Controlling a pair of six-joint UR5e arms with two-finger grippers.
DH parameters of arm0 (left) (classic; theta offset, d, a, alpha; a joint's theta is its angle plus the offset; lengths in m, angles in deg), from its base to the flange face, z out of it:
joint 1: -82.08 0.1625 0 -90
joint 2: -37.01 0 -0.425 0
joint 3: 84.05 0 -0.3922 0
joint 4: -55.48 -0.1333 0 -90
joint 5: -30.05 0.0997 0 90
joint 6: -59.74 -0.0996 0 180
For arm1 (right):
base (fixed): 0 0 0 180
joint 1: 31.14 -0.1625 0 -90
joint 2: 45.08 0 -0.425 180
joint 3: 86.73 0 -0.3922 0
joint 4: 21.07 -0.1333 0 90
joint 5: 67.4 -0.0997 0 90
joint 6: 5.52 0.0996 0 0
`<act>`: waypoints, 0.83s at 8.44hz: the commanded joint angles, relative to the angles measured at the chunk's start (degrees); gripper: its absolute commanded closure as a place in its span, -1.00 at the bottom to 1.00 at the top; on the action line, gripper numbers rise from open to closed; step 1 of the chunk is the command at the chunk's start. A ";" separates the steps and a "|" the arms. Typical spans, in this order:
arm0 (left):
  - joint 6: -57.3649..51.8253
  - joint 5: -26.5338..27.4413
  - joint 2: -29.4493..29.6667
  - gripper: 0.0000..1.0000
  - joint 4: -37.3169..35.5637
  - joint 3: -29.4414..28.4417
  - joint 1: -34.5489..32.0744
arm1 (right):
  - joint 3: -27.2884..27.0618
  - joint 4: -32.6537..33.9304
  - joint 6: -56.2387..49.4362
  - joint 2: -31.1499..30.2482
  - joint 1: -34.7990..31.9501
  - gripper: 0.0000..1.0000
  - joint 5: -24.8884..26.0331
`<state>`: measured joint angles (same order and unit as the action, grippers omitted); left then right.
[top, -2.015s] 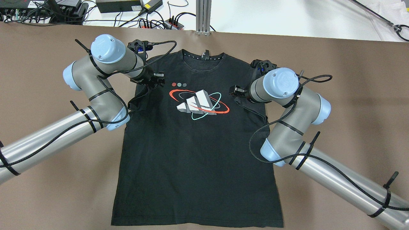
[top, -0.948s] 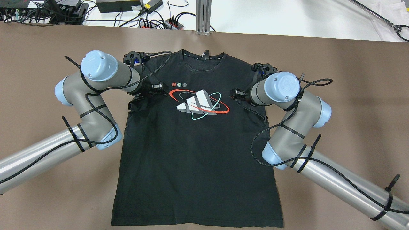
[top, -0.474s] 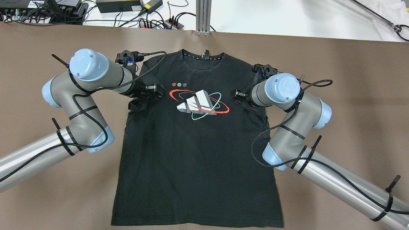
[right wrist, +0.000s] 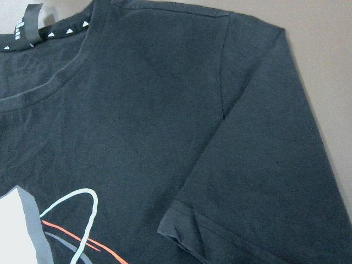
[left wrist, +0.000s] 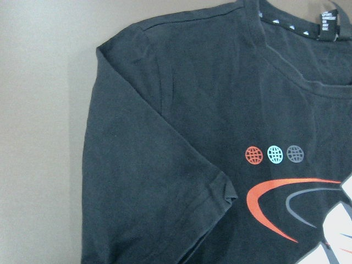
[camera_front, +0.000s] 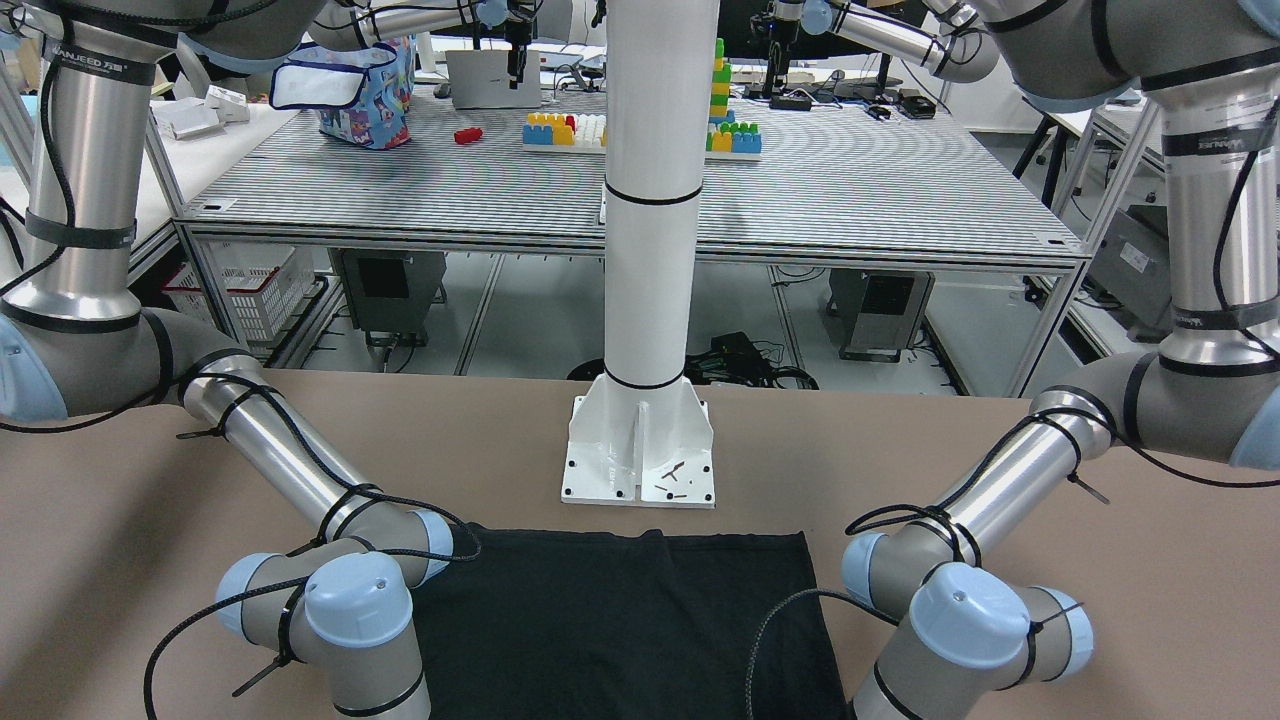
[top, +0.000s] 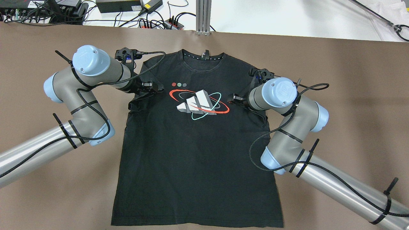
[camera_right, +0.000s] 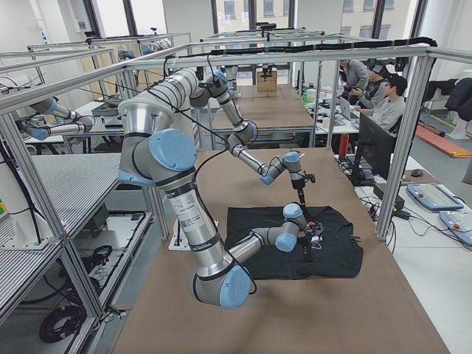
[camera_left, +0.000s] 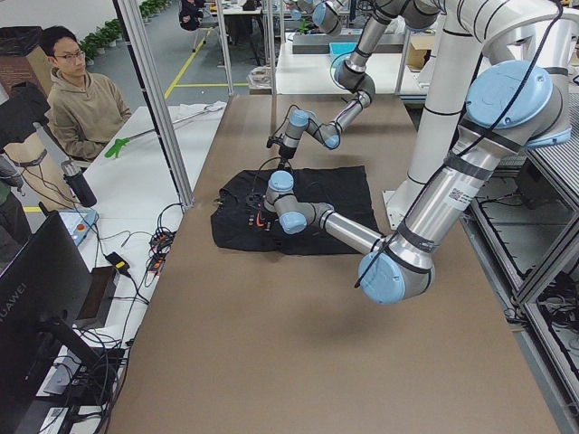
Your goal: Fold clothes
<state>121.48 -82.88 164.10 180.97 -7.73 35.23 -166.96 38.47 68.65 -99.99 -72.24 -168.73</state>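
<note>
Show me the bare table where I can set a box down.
Bare brown table lies far right, beyond the right arm, and far left, outside the left arm. Another patch lies nearer the robot than the left forearm, beside the T-shirt. Crowded: the shirt's shoulders, under both wrists.

The black garment [camera_front: 620, 620] lies flat on the brown bench [camera_front: 850, 440], its hemmed edge near the bolted base [camera_front: 640, 465] of the white pillar [camera_front: 650, 200]. The right arm [camera_front: 355, 610] bends low at one side of the cloth, the left arm [camera_front: 965, 625] at the other.
</note>
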 commanded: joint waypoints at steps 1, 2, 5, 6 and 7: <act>-0.21 1.48 0.35 -0.53 0.11 -1.52 0.27 | 0.08 -1.09 0.01 -0.63 0.15 -0.90 0.00; -0.21 1.48 0.26 -0.53 0.02 -1.52 0.27 | 0.08 -1.09 0.01 -0.72 0.15 -0.90 0.00; 1.01 4.54 -0.96 -0.55 0.02 -0.65 1.92 | 0.08 -1.18 0.01 -0.80 0.23 -0.90 0.00; 1.19 5.08 -1.23 -0.55 0.02 -0.64 2.72 | 0.08 -1.18 0.01 -0.89 0.23 -0.90 0.00; 2.41 5.26 -1.24 -0.55 0.02 -0.29 2.99 | -0.01 -1.18 0.01 -0.98 0.23 -0.90 0.00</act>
<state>122.45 -78.64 163.23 180.98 -8.54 37.17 -166.92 37.29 68.66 -100.82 -72.03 -168.73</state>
